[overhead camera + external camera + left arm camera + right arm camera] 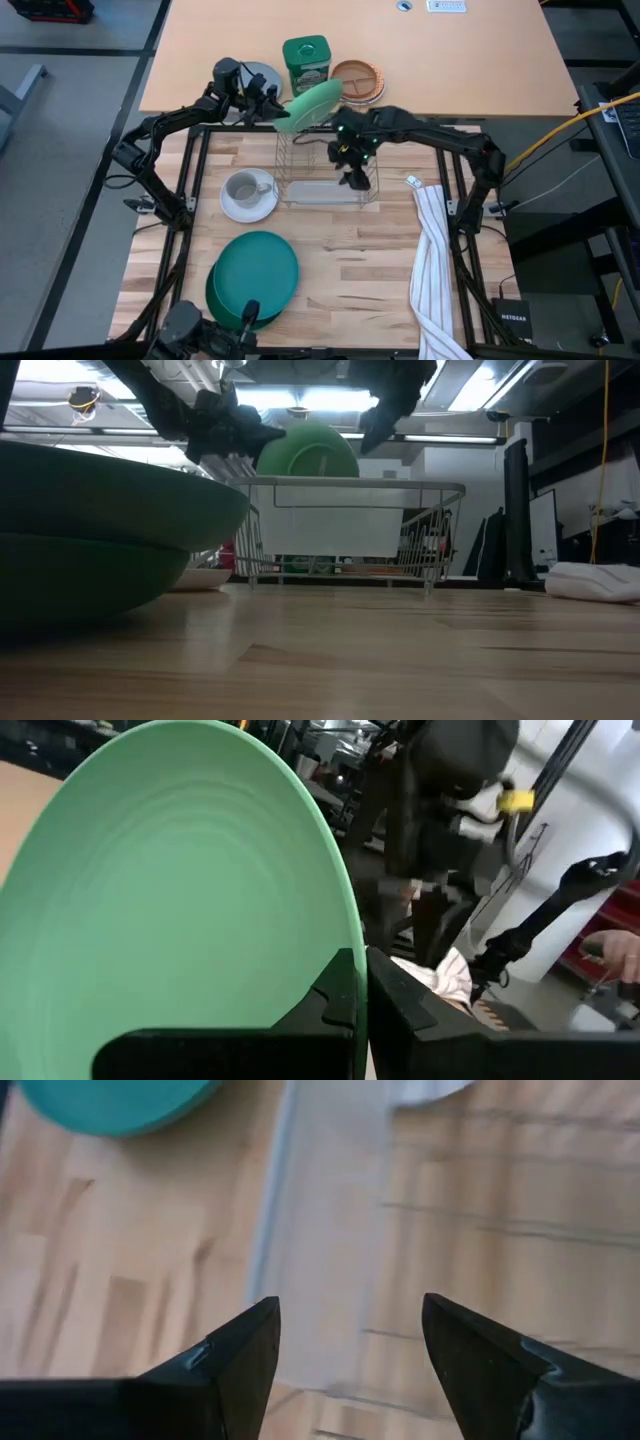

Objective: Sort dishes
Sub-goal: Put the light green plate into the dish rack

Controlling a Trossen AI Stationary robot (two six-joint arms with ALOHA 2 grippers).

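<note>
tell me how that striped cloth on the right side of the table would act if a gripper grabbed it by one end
The striped cloth lies in long soft folds and trails off the table's front edge, so it would likely go limp and drape rather than hold shape. It looks thin, so probably light. Lifted by one end, the rest would likely drag along the wooden table instead of rising together.

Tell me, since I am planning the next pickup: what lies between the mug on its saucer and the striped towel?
In the high view, the wire dish rack stands between the mug and the striped towel, with the open right gripper over it.
</note>
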